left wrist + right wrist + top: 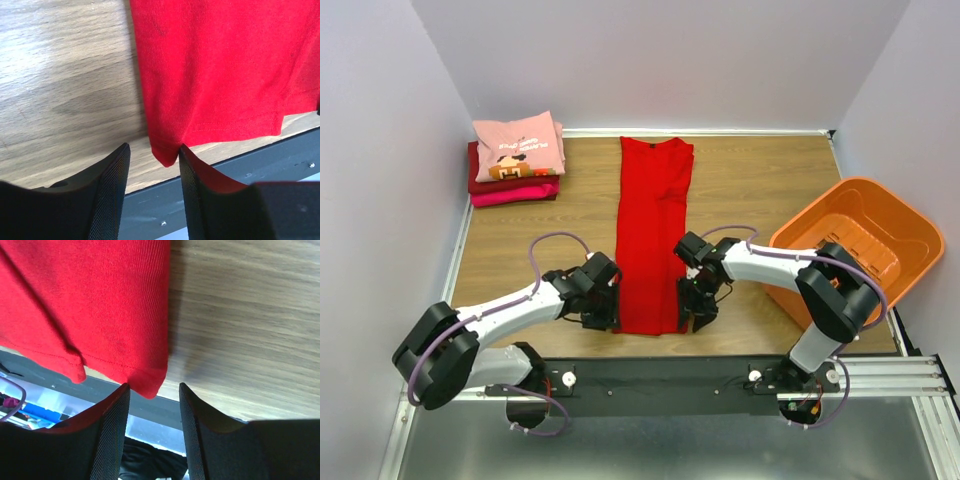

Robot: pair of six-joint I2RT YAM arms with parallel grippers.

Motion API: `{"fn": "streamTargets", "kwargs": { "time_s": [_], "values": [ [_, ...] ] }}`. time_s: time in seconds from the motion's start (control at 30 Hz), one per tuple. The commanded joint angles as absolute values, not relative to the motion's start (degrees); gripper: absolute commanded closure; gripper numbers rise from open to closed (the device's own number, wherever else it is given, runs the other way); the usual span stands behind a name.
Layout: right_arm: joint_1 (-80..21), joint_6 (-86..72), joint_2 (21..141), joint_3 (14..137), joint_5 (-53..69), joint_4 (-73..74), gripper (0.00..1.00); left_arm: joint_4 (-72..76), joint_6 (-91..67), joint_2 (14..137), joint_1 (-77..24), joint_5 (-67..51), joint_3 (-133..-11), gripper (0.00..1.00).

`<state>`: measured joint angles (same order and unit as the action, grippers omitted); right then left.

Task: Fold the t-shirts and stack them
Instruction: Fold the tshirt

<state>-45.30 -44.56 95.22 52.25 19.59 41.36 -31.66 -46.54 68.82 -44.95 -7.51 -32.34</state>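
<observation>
Two near hem corners sit between my tools | bright red t-shirt [653, 230] lies as a long strip on the table [760, 190], long axis near-to-far | left tool [152, 150] and right tool [152, 387] each part-open astride a corner, neither clamped yet.

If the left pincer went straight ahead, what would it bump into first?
Probably the red shirt. Its near corner sits right between the fingers of the left pincer, though depth is hard to judge.
</observation>
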Motion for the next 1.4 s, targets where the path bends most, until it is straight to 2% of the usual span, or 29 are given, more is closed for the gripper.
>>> {"fn": "streamTargets", "kwargs": {
  "time_s": [0.0, 0.07, 0.17, 0.23, 0.27, 0.3, 0.33, 0.4, 0.47, 0.6, 0.77, 0.97, 1.37],
  "values": [
    [-46.0, -44.8, 97.1, 51.2, 21.5, 39.5, 0.51, -30.3, -46.6, 69.3, -44.7, -9.5, -31.6, 0.52],
    [-46.1, -44.8, 97.6, 51.0, 21.5, 39.3, 0.55, -29.8, -46.5, 69.5, -44.7, -9.8, -31.4, 0.57],
    [-46.1, -44.7, 98.2, 50.6, 21.5, 39.2, 0.61, -29.2, -46.3, 69.7, -44.7, -10.3, -31.0, 0.59],
    [-46.1, -44.7, 98.3, 50.5, 21.4, 39.1, 0.64, -28.8, -46.2, 70.0, -44.7, -10.6, -30.8, 0.65],
    [-46.1, -44.7, 98.3, 50.5, 21.4, 39.0, 0.70, -28.4, -46.1, 70.0, -44.7, -10.8, -30.7, 0.68],
    [-46.1, -44.8, 98.3, 50.4, 21.2, 39.2, 0.76, -28.0, -46.1, 70.1, -44.7, -11.1, -30.3, 0.77],
    [-46.1, -44.8, 98.4, 50.4, 21.0, 39.2, 0.76, -28.0, -46.0, 70.2, -44.7, -11.2, -30.2, 0.82],
    [-46.1, -44.9, 98.3, 50.4, 20.9, 39.3, 0.86, -27.7, -45.9, 70.6, -44.7, -11.3, -30.0, 0.95],
    [-46.1, -45.1, 97.9, 50.2, 20.6, 39.3, 0.94, -27.9, -45.6, 70.7, -44.8, -11.1, -29.9, 1.00],
    [-46.1, -45.4, 96.8, 49.7, 20.1, 39.6, 1.00, -28.4, -45.9, 69.9, -44.7, -10.2, -29.9, 1.00],
    [-46.1, -45.6, 94.7, 51.1, 18.2, 41.0, 0.99, -29.4, -45.1, 68.6, -44.7, -8.8, -31.7, 1.00],
    [-46.0, -45.9, 92.6, 57.0, 14.1, 45.0, 0.99, -35.0, -43.2, 69.4, -44.7, -1.5, -39.0, 1.00],
    [-44.9, -45.3, 97.2, 71.7, 3.0, 50.2, 1.00, -35.5, -39.6, 73.9, -41.9, 7.6, -48.2, 1.00]
  ]
}}
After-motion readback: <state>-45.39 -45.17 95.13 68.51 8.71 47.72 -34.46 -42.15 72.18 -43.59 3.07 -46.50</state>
